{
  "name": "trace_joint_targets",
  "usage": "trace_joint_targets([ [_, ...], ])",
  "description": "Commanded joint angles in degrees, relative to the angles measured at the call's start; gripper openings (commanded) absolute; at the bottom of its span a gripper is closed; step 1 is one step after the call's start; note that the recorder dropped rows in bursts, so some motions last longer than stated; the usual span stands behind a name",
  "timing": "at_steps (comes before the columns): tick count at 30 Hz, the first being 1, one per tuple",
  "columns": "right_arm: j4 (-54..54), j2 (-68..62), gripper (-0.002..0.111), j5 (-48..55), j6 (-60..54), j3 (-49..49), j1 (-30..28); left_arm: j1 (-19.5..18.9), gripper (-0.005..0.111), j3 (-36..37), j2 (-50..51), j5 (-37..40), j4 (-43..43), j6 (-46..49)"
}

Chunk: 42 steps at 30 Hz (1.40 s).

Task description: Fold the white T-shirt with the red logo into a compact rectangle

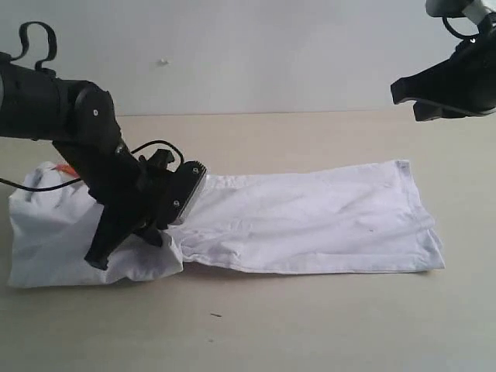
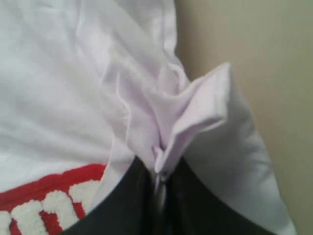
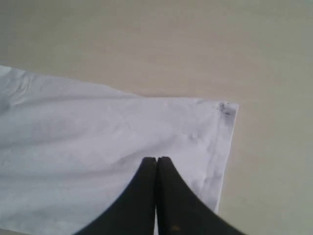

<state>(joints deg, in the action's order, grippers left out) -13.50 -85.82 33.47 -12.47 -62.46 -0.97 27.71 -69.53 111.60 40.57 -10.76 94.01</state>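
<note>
**A:** Where does the white cotton T-shirt (image 1: 310,225) lie?

**B:** Flat on the beige table (image 1: 310,325), as a long band running left to right in the exterior view. Its left end is bunched under the left hand (image 2: 161,172).

**A:** And that hand's grip?

**B:** Its jaws are pinched on a raised pleat of the cloth, near the red-bordered terry logo (image 2: 44,203). The right hand (image 3: 156,162) hangs above the shirt's hemmed right end, jaws pressed together, holding nothing.

**A:** How will the shirt handle?

**B:** Light and limp, I'd judge, with no stiffness at all. It should drape from any hold, and its layers may slide over one another. The thick lettering will likely resist a crease.

**A:** Where would you take it?

**B:** At the corners of one end, on the stitched hem, which gives a firmer bite. With one hand per corner the edge should lift evenly. A single mid-cloth pinch only gathers it.
</note>
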Motion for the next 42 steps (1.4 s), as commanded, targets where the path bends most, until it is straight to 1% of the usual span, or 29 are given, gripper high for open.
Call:
trace_joint_targets([
  [1,-0.1,0.4,0.0,0.1,-0.5,0.3,-0.3,0.3,0.002,0.0,-2.0,7.0,0.8,-1.6],
  [2,-0.1,0.4,0.0,0.1,-0.5,0.3,-0.3,0.3,0.002,0.0,-2.0,7.6,0.8,-2.9],
  [3,-0.1,0.4,0.0,0.1,-0.5,0.3,-0.3,0.3,0.007,0.0,-2.0,9.5,0.8,-5.2],
  [4,-0.1,0.4,0.0,0.1,-0.5,0.3,-0.3,0.3,0.015,0.0,-2.0,10.8,1.1,-6.0],
  [5,-0.1,0.4,0.0,0.1,-0.5,0.3,-0.3,0.3,0.024,0.4,-2.0,11.4,1.1,-6.0],
  [6,-0.1,0.4,0.0,0.4,-0.5,0.3,-0.3,0.6,0.043,1.6,-2.0,10.4,1.5,-6.0],
  [7,-0.2,0.4,0.0,0.5,-0.5,0.3,-0.3,1.0,0.055,2.6,-2.0,8.6,3.6,-5.8],
  [9,-0.8,0.4,0.0,0.8,-0.6,0.3,-0.3,1.6,0.066,3.7,-2.0,7.6,9.2,-6.2],
  [10,-1.8,0.3,0.0,1.9,-2.7,0.3,-0.3,1.6,0.067,4.0,-2.0,7.5,11.4,-7.5],
  [12,-5.7,-1.3,0.0,4.4,-6.8,0.3,-0.3,1.6,0.064,4.0,-2.6,5.3,14.3,-15.1],
  [15,-6.5,-5.3,0.0,5.3,-6.9,0.3,-0.3,1.2,0.063,4.0,-4.7,-0.7,14.6,-19.8],
  [17,-6.5,-8.6,0.0,5.9,-6.9,0.3,-0.3,1.2,0.064,4.0,-6.2,-2.2,10.8,-18.6],
  [19,-6.5,-11.1,0.0,5.9,-6.9,0.0,-0.3,1.2,0.062,4.0,-6.1,-0.4,8.2,-15.3],
  [20,-6.3,-12.2,0.0,7.3,-6.9,-0.9,-0.3,1.2,0.06,4.0,-5.0,1.5,8.0,-14.4],
  [22,-6.1,-12.7,0.0,10.1,-6.9,-2.7,-0.3,1.2,0.06,4.0,-3.6,2.6,6.9,-13.4],
  [25,-6.2,-12.6,0.0,10.8,-6.9,-3.2,-0.3,1.2,0.06,4.0,-3.0,2.9,6.0,-13.3],
  [26,-6.2,-12.6,0.0,10.8,-6.9,-3.2,-0.3,1.2,0.06,4.0,-2.9,2.9,5.9,-12.9],
  [27,-6.2,-12.8,0.0,10.7,-6.9,-3.2,-0.3,1.2,0.06,4.0,-2.5,1.9,5.8,-11.1],
  [29,-6.2,-12.8,0.0,10.6,-6.9,-3.2,-0.3,1.2,0.061,4.0,-2.1,-0.5,5.8,-10.7],
  [33,-6.2,-12.8,0.0,10.6,-6.9,-3.2,-0.3,1.2,0.06,4.0,-0.9,0.2,5.6,-10.3],
  [35,-6.2,-12.8,0.0,10.7,-6.9,-3.2,-0.3,1.4,0.055,4.0,0.5,1.2,5.6,-10.3],
  [36,-6.2,-12.8,0.0,10.7,-6.9,-3.2,-0.3,1.5,0.046,4.0,0.9,1.8,5.6,-10.3],
  [38,-6.0,-12.9,0.0,10.7,-6.9,-3.2,-0.3,1.5,0.034,4.0,0.9,2.1,5.6,-10.3],
  [42,-5.0,-15.1,0.0,10.9,-6.9,-3.1,-0.3,1.5,0.016,4.0,-0.1,2.5,6.6,-10.3],
])
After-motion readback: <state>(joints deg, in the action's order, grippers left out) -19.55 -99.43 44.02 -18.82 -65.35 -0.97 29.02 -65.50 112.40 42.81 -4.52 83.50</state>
